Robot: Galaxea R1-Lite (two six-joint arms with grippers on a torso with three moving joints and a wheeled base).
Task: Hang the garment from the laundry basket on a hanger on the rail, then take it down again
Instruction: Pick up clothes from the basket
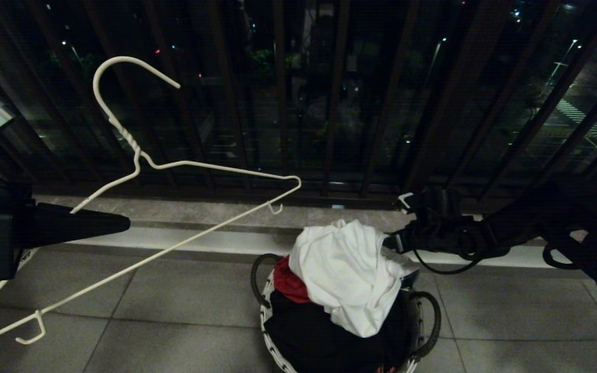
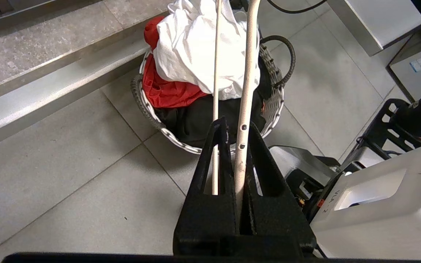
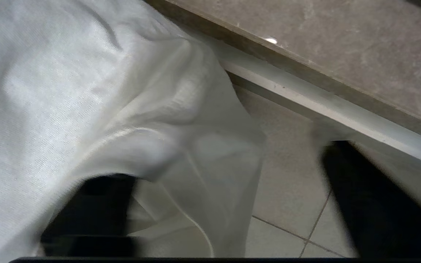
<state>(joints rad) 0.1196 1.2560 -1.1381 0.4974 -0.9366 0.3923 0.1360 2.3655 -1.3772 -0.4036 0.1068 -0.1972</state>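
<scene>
Head view: garment (image 1: 347,274) heaped atop laundry basket (image 1: 272,316) on the floor; right tool (image 1: 399,243) at its far right edge, nearer than left tool (image 1: 117,224).

Left wrist view: left tool clamped on hanger (image 2: 247,91).

Right wrist view: jaws apart, one finger (image 3: 90,215) under white cloth, not yet closed.
</scene>
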